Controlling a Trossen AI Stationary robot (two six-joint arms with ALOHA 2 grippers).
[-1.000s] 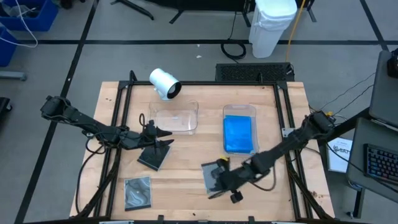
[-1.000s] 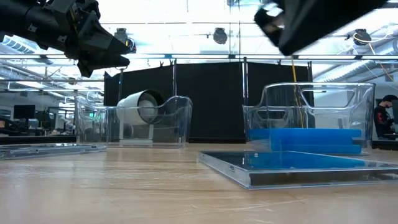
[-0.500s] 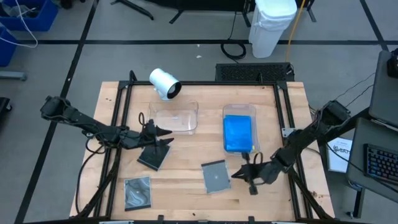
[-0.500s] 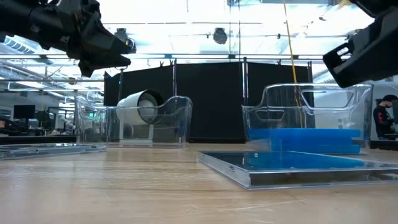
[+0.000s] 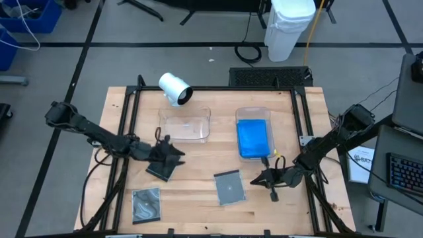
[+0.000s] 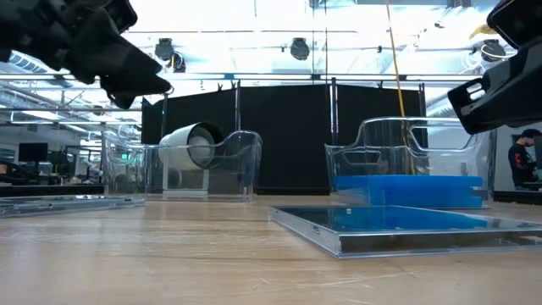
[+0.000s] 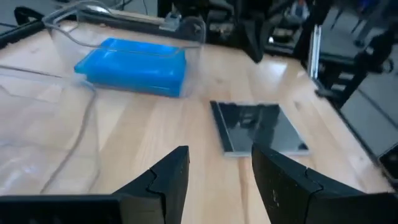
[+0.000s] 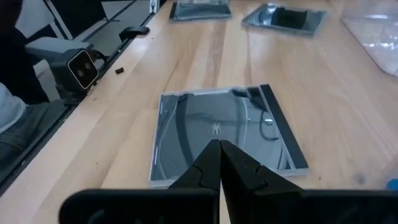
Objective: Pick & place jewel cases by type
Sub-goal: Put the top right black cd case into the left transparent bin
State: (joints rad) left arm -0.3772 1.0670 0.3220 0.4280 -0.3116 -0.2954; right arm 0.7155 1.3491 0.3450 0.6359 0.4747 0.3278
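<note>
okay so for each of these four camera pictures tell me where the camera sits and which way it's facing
High view: above the table, looking straight down; both arms, left gripper, right gripper.
Low view: at tabletop height, looking level across; arms enter from above.
Left wrist view: on the left arm, facing the blue cases; own open fingers.
Right wrist view: on the right arm, facing the grey case; own shut fingers.
Shared: both wrist views show that grey case.

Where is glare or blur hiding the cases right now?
Low view: bright ceiling lights behind, near case sharp. Right wrist view: reflections streak the grey case. Left wrist view: slightly soft, blue cases still readable.
</note>
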